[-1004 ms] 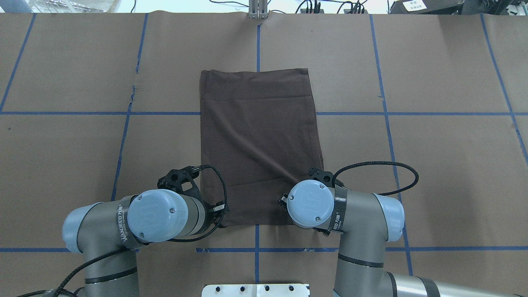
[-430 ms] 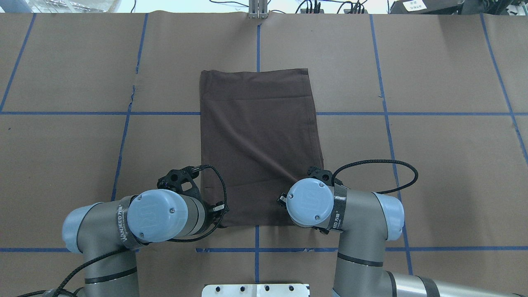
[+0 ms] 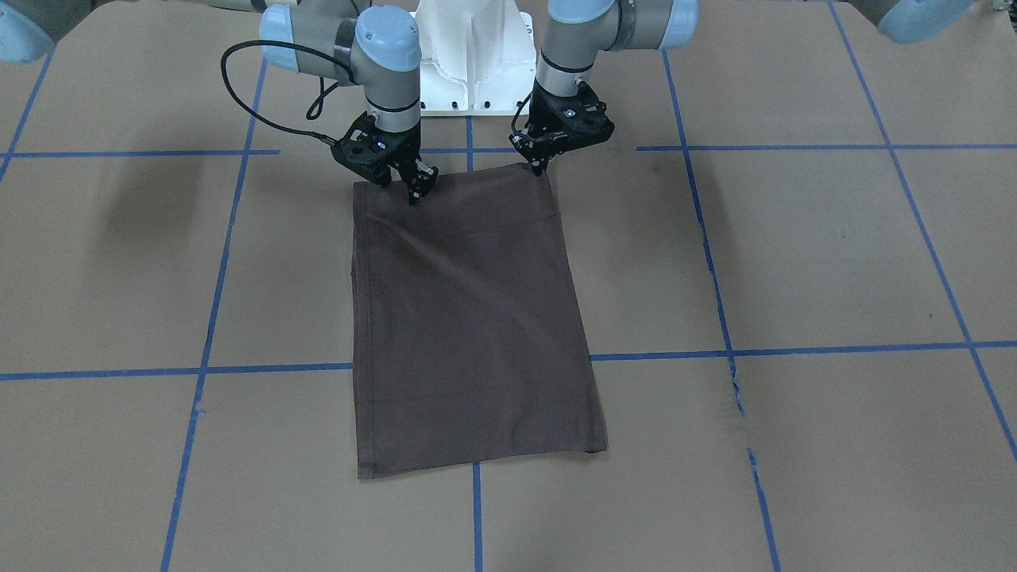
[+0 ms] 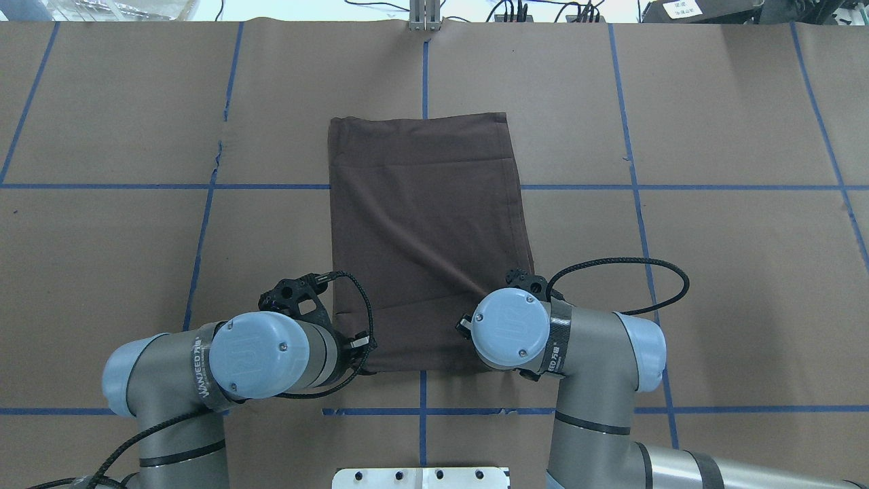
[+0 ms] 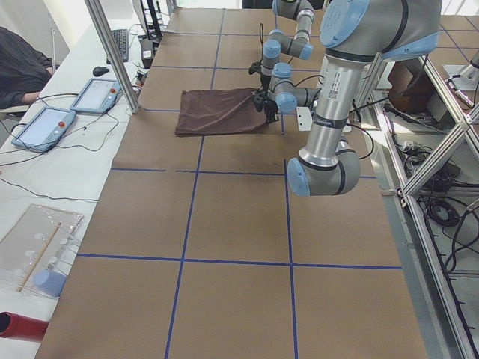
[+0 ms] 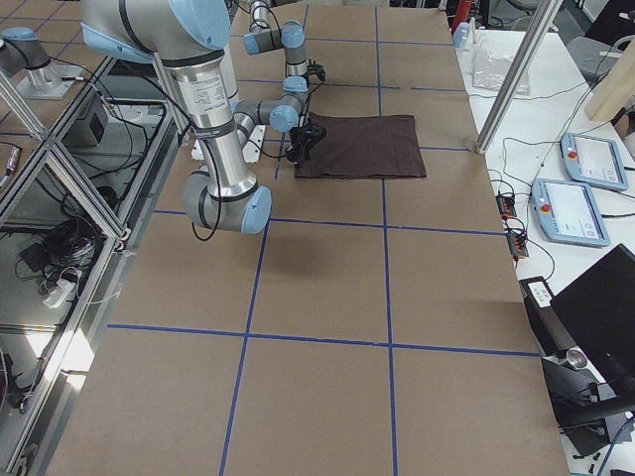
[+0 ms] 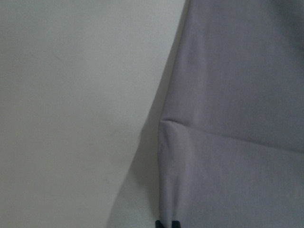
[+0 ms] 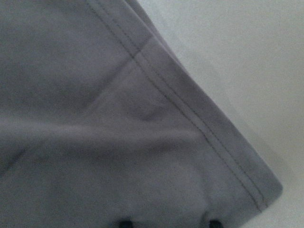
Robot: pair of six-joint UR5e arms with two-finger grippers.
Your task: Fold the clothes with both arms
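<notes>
Brown paper covers the table (image 4: 713, 272), ruled into large squares by blue tape lines (image 4: 204, 224). At the centre of the overhead view lies the T-shirt (image 4: 424, 224), flat on the paper as one long dark rectangle. No sleeve, collar or tag shows, so the lengthwise folds look done. A crease (image 4: 428, 251) runs slantwise down towards its lower right corner. What seems left is the crosswise fold: the edge at the bottom of the overhead view has to be lifted and laid over towards the top edge, perhaps more than once.

Both arms stand at that bottom edge. The left arm (image 4: 265, 353) is over the lower left corner of the cloth and the right arm (image 4: 509, 333) over the lower right.

In the front-facing view the left gripper (image 3: 543, 164) meets the upper right corner of the shirt. Its tips (image 7: 166, 223) are drawn close together on the cloth's edge, seemingly pinching it, and a shadow beside the edge suggests a slight lift. The right gripper (image 3: 404, 184) sits at the upper left corner with its jaws apart. Its fingertips (image 8: 213, 222) are pressed down into the fabric beside the double-stitched hem (image 8: 199, 128), and that corner looks not yet gripped.
</notes>
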